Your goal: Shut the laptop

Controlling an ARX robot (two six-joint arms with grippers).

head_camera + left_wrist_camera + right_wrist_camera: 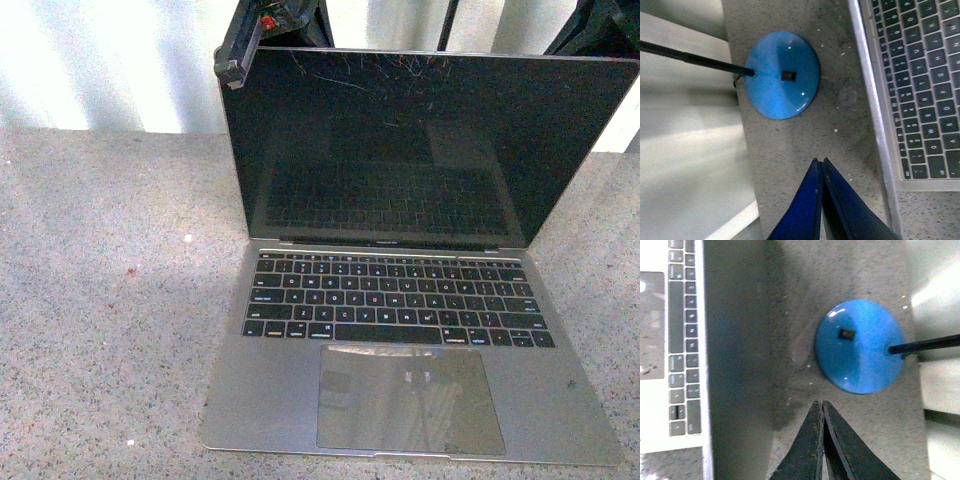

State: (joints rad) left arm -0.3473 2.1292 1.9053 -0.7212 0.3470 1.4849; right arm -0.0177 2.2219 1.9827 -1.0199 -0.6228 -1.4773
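The laptop lies open on the speckled grey table, with black keys, a large trackpad and a scratched black screen that stands upright. Part of my left arm shows behind the lid's top left corner, and part of my right arm behind its top right corner. In the left wrist view my left gripper has blue fingers, shut and empty, above the table beside the laptop's edge. In the right wrist view my right gripper has dark fingers, shut and empty, beside the laptop's other side.
A blue round base with a thin black rod stands on the table behind the laptop, the same one in the left wrist view and in the right wrist view. A white wall runs behind the table.
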